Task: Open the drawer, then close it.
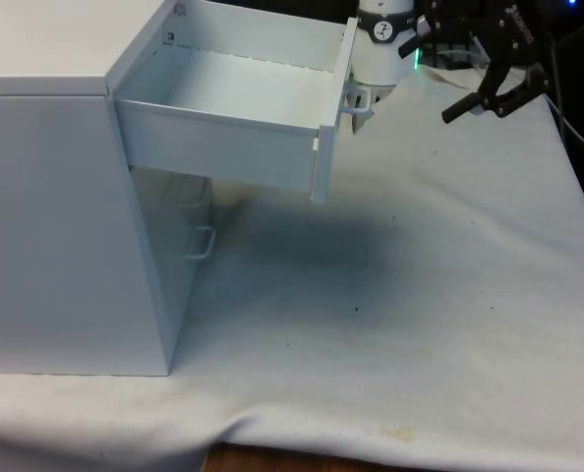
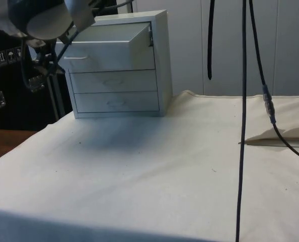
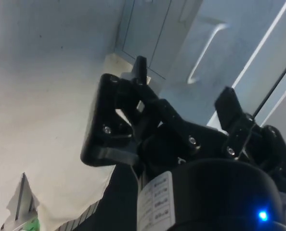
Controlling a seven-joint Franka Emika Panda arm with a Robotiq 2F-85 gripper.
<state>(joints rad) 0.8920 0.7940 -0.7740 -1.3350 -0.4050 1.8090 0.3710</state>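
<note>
A white chest of drawers [image 1: 66,226] stands at the front view's left, and its top drawer [image 1: 228,93] is pulled far out and holds nothing. That drawer's handle [image 1: 357,101] points towards the robot. My gripper [image 1: 491,98] hangs open to the front view's right of the handle, apart from it, with nothing between its fingers. In the side view the top drawer [image 2: 106,50] juts out from the chest [image 2: 139,65], with its handle [image 2: 76,58] at its front. The wrist view has the gripper [image 3: 184,89] spread wide, and the handle [image 3: 205,53] lies beyond it.
The two lower drawers [image 2: 114,91] are shut; one lower handle [image 1: 204,242] sits under the open drawer. Black cables [image 2: 242,121] hang in front of the side camera. A folded edge of cloth [image 2: 280,136] lies on the table. The white cloth [image 1: 420,295] spreads beside the chest.
</note>
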